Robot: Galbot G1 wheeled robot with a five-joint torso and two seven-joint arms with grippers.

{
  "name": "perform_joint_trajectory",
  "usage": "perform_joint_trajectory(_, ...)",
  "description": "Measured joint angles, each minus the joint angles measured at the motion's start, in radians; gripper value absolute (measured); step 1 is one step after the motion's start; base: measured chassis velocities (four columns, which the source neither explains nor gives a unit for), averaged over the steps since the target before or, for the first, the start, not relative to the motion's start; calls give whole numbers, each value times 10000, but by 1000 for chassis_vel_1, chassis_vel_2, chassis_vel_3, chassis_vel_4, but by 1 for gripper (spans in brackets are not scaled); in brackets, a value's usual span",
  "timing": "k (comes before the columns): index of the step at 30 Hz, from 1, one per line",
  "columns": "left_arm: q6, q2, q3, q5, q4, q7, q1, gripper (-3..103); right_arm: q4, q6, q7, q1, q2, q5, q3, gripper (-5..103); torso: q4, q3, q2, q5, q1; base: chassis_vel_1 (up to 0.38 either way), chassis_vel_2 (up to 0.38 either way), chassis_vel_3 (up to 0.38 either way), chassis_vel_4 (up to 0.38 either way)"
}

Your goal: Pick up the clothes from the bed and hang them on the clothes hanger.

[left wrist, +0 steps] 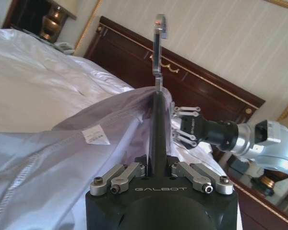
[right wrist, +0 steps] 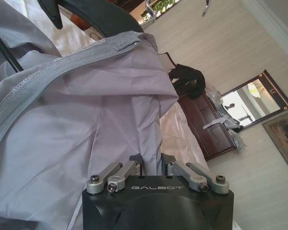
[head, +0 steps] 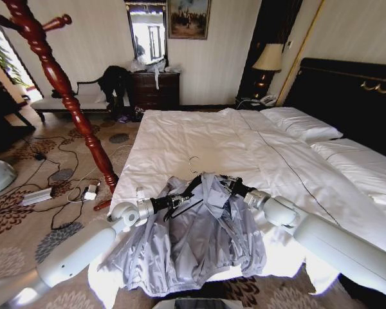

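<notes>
Light grey thin-fabric jacket (head: 193, 241) draped over a black hanger with metal hook (head: 192, 166), spread crumpled across the foot of the wide white-quilted bed (head: 199, 138), hem overhanging the edge.

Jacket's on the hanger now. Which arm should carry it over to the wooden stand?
Left, probably. The left gripper is opening around the hanger, and the wooden stand rises on that side. The right gripper pinches only the jacket.

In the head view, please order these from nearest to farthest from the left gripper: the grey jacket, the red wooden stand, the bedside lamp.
1. Grey jacket, at the left gripper.
2. Red wooden stand, to its left, beside the bed.
3. Bedside lamp, far, by the headboard.
</notes>
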Motion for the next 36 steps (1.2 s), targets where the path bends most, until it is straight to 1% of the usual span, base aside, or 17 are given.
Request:
perform_joint_trajectory(2,15,73,-235,-53,-95,-272,96,26,15,38,67,-93,1,-27,73,19,3,0,1,-2,0,0,0,0,0)
perform_joint_trajectory(4,16,94,-293,-76,-119,-325,113,26,16,40,78,-113,5,-30,92,19,3,0,0,-3,0,0,0,0,0)
perform_joint_trajectory(8,36,321,-933,-157,-467,-678,390,47,40,61,159,-201,47,-65,166,18,0,0,1,0,0,0,0,0,0)
perform_joint_trajectory(10,43,360,-1068,-157,-540,-733,468,47,38,69,174,-209,52,-76,184,18,1,0,0,-1,0,0,0,0,0)
perform_joint_trajectory(11,54,447,-1379,-157,-718,-850,698,58,16,89,220,-257,66,-83,256,18,2,0,1,-1,0,0,0,0,0)
perform_joint_trajectory(12,72,500,-1578,-157,-824,-908,853,64,2,94,250,-290,67,-83,304,18,4,0,0,-2,0,0,0,0,0)
perform_joint_trajectory(13,73,566,-1799,-157,-940,-962,1027,64,-8,97,279,-325,62,-83,346,18,1,0,1,-1,0,0,0,0,0)
perform_joint_trajectory(14,75,609,-1931,-156,-1017,-994,1144,70,-12,101,292,-346,56,-82,369,18,0,0,1,-1,-1,0,0,0,0)
perform_joint_trajectory(15,75,609,-1931,-156,-1017,-994,1144,70,-12,101,292,-346,56,-82,369,18,0,0,1,-1,-1,0,0,0,0)
perform_joint_trajectory(18,79,827,-2566,-288,-1475,-1332,1874,85,-44,135,359,-645,45,-92,579,18,5,0,1,-2,-1,0,0,0,0)
perform_joint_trajectory(20,74,862,-2751,-309,-1563,-1424,2073,85,-44,157,369,-766,43,-113,663,18,3,-1,1,1,0,0,0,0,0)
perform_joint_trajectory(23,18,899,-3435,-416,-1811,-2020,2779,98,-30,289,394,-1212,11,-259,959,18,0,-1,1,1,-1,0,0,0,0)
perform_joint_trajectory(24,-21,887,-3596,-475,-1836,-2288,2932,100,-17,330,395,-1275,0,-311,1011,18,0,-1,1,2,0,0,0,0,0)
perform_joint_trajectory(25,-21,887,-3596,-475,-1836,-2288,2932,100,-17,330,395,-1275,0,-311,1011,18,0,-1,1,2,0,0,0,0,0)
perform_joint_trajectory(27,-109,809,-3898,-605,-1816,-2810,3179,100,7,384,406,-1285,-11,-386,1052,18,1,-1,1,-3,0,0,0,0,0)
perform_joint_trajectory(30,-191,679,-4223,-702,-1548,-3259,3337,100,49,389,441,-1230,10,-390,1052,18,2,0,0,-3,0,0,0,0,0)
perform_joint_trajectory(36,-206,548,-4341,-794,-948,-3399,3280,100,187,370,487,-1246,-62,-359,1050,18,2,0,1,-3,-1,0,0,0,0)
